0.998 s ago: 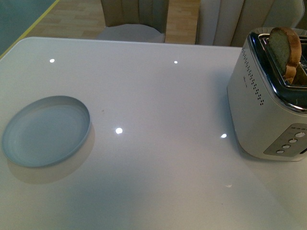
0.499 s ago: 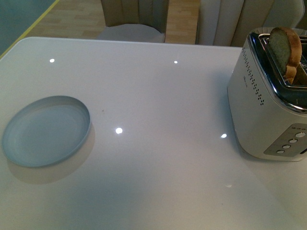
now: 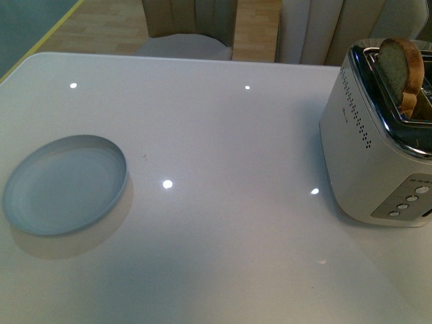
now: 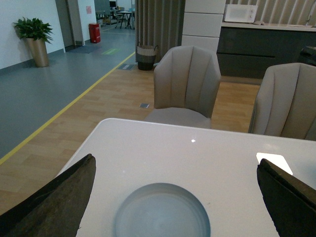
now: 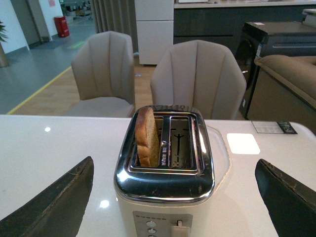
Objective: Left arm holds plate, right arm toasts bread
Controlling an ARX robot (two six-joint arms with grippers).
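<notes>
The pale blue-grey plate [image 3: 65,183] lies empty on the white table at the left; it also shows in the left wrist view [image 4: 162,213]. My left gripper [image 4: 175,197] is open, its dark fingertips [image 4: 61,195] wide apart, above and short of the plate. The bread [image 3: 401,66] stands upright, sticking out of one slot of the white and chrome toaster [image 3: 374,142] at the right. In the right wrist view the bread [image 5: 147,136] is in the toaster [image 5: 165,173]. My right gripper [image 5: 175,197] is open and empty, short of the toaster. Neither arm shows in the front view.
The toaster's other slot [image 5: 179,140] is empty; its lever [image 5: 179,228] and buttons [image 5: 150,227] face me. Two beige chairs [image 4: 187,81] stand behind the table's far edge. The white table [image 3: 216,148] is glossy with light spots.
</notes>
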